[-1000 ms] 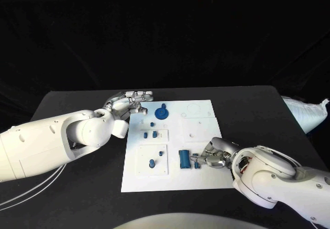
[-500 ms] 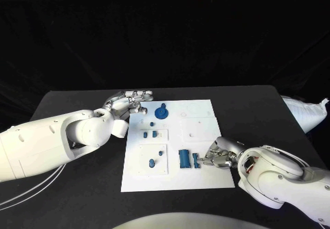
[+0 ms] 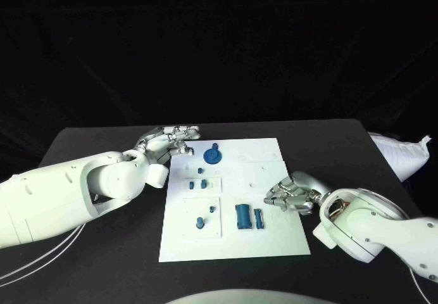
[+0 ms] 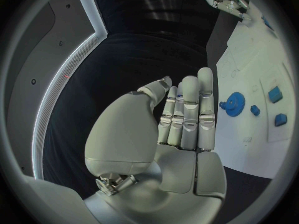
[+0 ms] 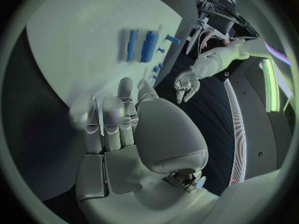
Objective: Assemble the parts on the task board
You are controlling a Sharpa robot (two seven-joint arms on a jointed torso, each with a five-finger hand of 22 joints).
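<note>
The right robot hand hangs just beside the board, fingers apart and holding nothing. The left robot hand waits at the board's far corner, fingers straight and empty too. Two long blue parts lie side by side on the board, near the right robot hand. If that hand comes down crooked, it could knock them out of line or push the board across the table.

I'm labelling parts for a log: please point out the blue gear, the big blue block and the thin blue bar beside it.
blue gear (image 3: 212, 154), head view, centre of the disc.
big blue block (image 3: 244, 216), head view, middle of its top face.
thin blue bar (image 3: 259, 218), head view, mid-length.
</note>
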